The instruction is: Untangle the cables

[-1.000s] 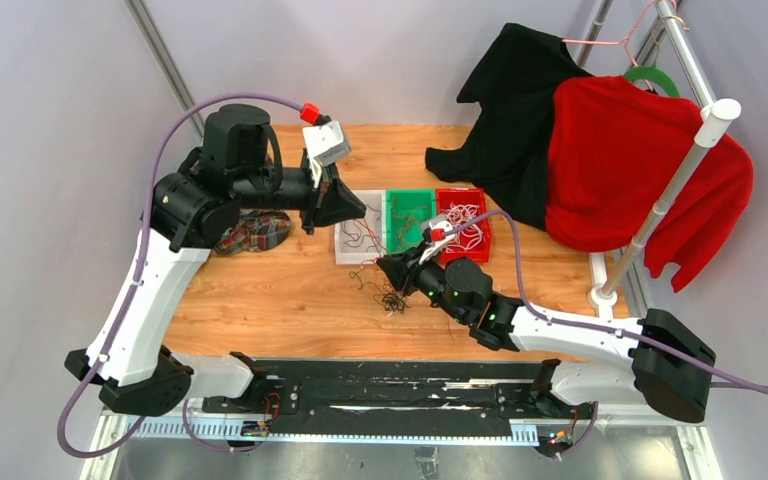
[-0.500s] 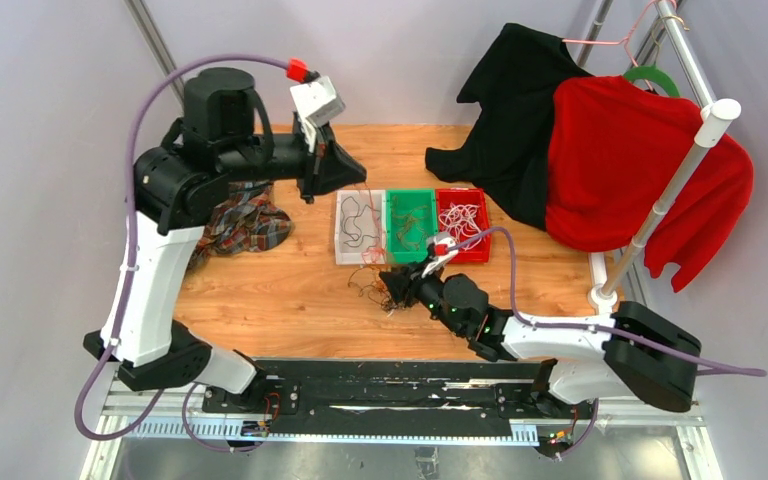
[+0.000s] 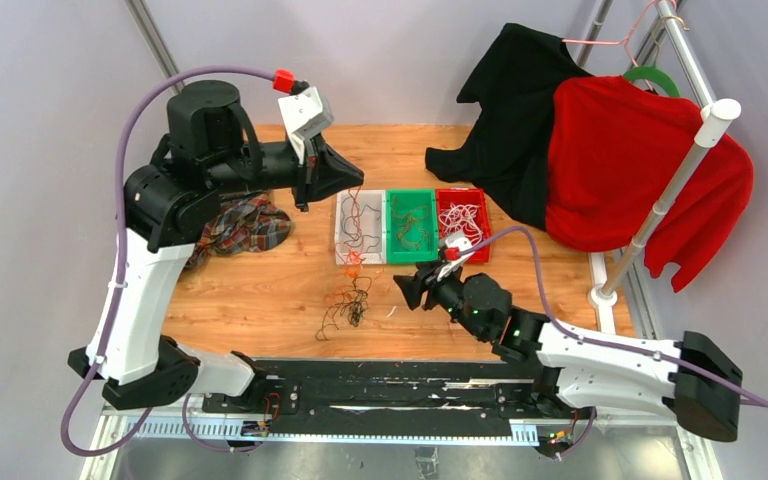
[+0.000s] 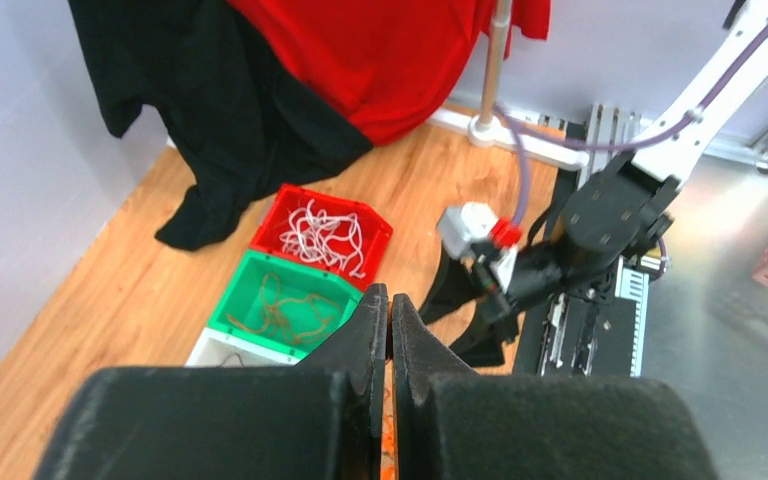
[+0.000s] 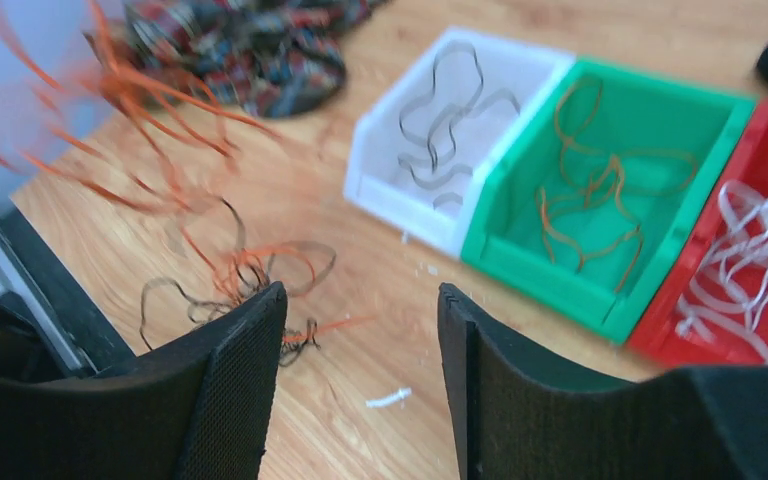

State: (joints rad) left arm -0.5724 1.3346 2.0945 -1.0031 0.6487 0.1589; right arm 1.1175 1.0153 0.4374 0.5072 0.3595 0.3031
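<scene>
Hair-thin orange and black cables (image 3: 350, 297) sprawl in a loose snarl on the wood-grain worktop (image 3: 260, 290). The left jaws pinch some strands; the right jaws' mesh-textured black pads (image 5: 230, 400) gape empty.

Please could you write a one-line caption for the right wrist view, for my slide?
Open right tool facing tangled orange and black cables, beside a white bin, green bin and red bin.

- Worktop (image 3: 260, 290): orange-brown wood grain.
- Bins: white bin (image 3: 338, 225), green bin (image 3: 410, 192), red bin (image 3: 462, 192).
- Loose cables (image 3: 348, 300): orange and black.
- Binned cables: black strands (image 3: 360, 228) in the white bin, orange-brown strands (image 3: 410, 225) in the green, white strands (image 3: 460, 218) in the red.
- Cloth (image 3: 245, 225): red, dark and pale plaid.
- Garments: black garment (image 3: 510, 100), red garment (image 3: 620, 160).
- Left end effector (image 4: 390, 320) and right end effector (image 5: 360, 330): black.
</scene>
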